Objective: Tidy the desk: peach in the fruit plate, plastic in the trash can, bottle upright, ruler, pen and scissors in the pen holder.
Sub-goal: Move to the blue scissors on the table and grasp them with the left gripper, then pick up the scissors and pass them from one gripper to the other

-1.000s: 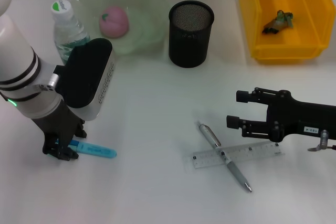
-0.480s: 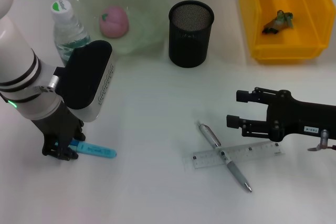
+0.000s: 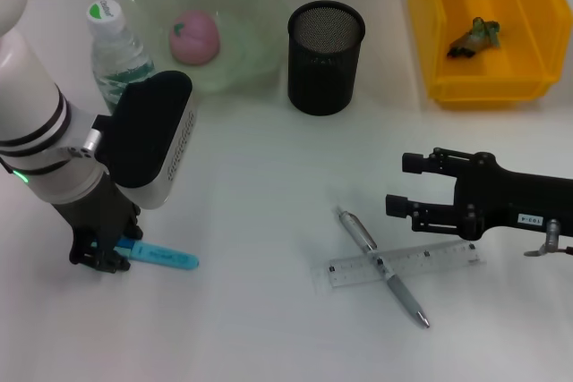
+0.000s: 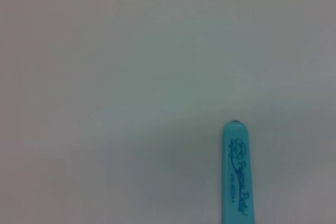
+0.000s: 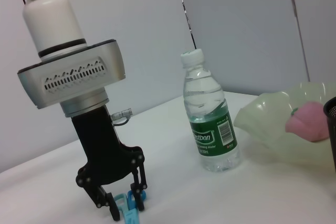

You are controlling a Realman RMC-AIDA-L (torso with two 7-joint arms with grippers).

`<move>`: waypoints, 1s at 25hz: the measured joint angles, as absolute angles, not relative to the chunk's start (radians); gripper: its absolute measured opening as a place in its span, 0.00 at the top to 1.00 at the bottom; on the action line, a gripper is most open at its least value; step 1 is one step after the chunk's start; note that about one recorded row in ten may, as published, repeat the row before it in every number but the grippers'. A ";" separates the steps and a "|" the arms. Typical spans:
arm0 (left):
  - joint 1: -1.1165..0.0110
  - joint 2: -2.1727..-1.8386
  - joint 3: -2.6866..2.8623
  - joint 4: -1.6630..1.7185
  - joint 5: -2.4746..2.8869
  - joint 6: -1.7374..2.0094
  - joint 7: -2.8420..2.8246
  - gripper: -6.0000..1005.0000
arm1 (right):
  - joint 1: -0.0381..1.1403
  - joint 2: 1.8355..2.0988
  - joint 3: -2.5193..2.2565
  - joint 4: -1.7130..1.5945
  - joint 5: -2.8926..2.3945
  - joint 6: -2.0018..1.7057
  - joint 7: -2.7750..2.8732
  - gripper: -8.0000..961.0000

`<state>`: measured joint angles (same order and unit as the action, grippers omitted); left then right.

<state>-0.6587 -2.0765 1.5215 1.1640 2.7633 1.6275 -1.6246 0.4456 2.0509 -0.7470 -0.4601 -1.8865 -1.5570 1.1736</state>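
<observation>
Gripping the light-blue plastic scissors (image 3: 161,256) flat on the white bench (image 3: 260,194), my left gripper (image 3: 106,257) closes its jaws; my right gripper (image 3: 401,187) hovers open-jawed beside the clear ruler (image 3: 403,263).

The left gripper (image 5: 127,205) points down at the white table (image 5: 252,192), its fingers closed around light blue scissors (image 5: 130,209). At its three o'clock stands an upright water bottle (image 5: 209,113). Farther right, a pale green fruit plate (image 5: 268,124) holds a pink peach (image 5: 308,121).
</observation>
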 joint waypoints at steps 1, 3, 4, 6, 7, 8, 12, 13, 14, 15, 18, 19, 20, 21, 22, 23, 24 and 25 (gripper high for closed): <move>-0.659 -2.077 1.522 1.164 2.763 1.627 -1.625 0.62 | 0.446 2.051 -0.747 -0.460 -1.886 -1.557 1.174 0.20; -0.660 -2.077 1.522 1.164 2.764 1.628 -1.626 0.62 | 0.446 2.051 -0.747 -0.460 -1.886 -1.557 1.174 0.20; -0.660 -2.077 1.522 1.163 2.764 1.628 -1.626 0.62 | 0.446 2.051 -0.747 -0.460 -1.887 -1.557 1.174 0.20; -0.661 -2.077 1.523 1.163 2.764 1.627 -1.626 0.62 | 0.445 2.051 -0.744 -0.460 -1.887 -1.564 1.174 0.20; -0.661 -2.077 1.525 1.163 2.764 1.627 -1.626 0.62 | 0.445 2.051 -0.744 -0.460 -1.887 -1.564 1.174 0.20; -0.661 -2.077 1.531 1.163 2.765 1.627 -1.626 0.62 | 0.445 2.051 -0.743 -0.460 -1.886 -1.567 1.174 0.20; -0.661 -2.079 1.537 1.166 2.767 1.635 -1.635 0.74 | 0.444 2.049 -0.741 -0.461 -1.886 -1.570 1.177 0.20; -0.661 -2.079 1.537 1.168 2.767 1.637 -1.636 0.74 | 0.444 2.049 -0.740 -0.461 -1.886 -1.570 1.178 0.20; -0.661 -2.079 1.535 1.175 2.765 1.641 -1.637 0.74 | 0.444 2.048 -0.740 -0.461 -1.886 -1.571 1.179 0.20; -0.661 -2.079 1.532 1.183 2.761 1.646 -1.638 0.74 | 0.443 2.048 -0.740 -0.462 -1.886 -1.572 1.179 0.20; -0.661 -2.076 1.488 1.221 2.730 1.688 -1.637 0.74 | 0.441 2.046 -0.741 -0.463 -1.886 -1.581 1.180 0.20; -0.663 -2.074 1.465 1.230 2.714 1.711 -1.634 0.74 | 0.440 2.045 -0.741 -0.463 -1.885 -1.583 1.180 0.20; -0.667 -2.073 1.436 1.235 2.696 1.733 -1.628 0.74 | 0.440 2.045 -0.741 -0.463 -1.885 -1.583 1.180 0.20; -0.679 -2.070 1.366 1.242 2.659 1.784 -1.610 0.74 | 0.438 2.045 -0.741 -0.463 -1.885 -1.583 1.180 0.20; -0.679 -2.070 1.366 1.242 2.659 1.784 -1.610 0.74 | 0.438 2.045 -0.741 -0.463 -1.885 -1.583 1.180 0.20; -0.684 -2.070 1.325 1.242 2.640 1.812 -1.596 0.74 | 0.438 2.044 -0.741 -0.463 -1.886 -1.583 1.180 0.20; -0.684 -2.070 1.325 1.242 2.640 1.812 -1.596 0.74 | 0.437 2.044 -0.741 -0.463 -1.886 -1.583 1.180 0.20; -0.684 -2.070 1.325 1.242 2.640 1.812 -1.596 0.74 | 0.437 2.044 -0.741 -0.463 -1.888 -1.583 1.180 0.20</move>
<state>-0.6837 -2.0700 1.3255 1.2424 2.6400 1.8119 -1.5960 0.4373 2.0436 -0.7409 -0.4634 -1.8881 -1.5834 1.1796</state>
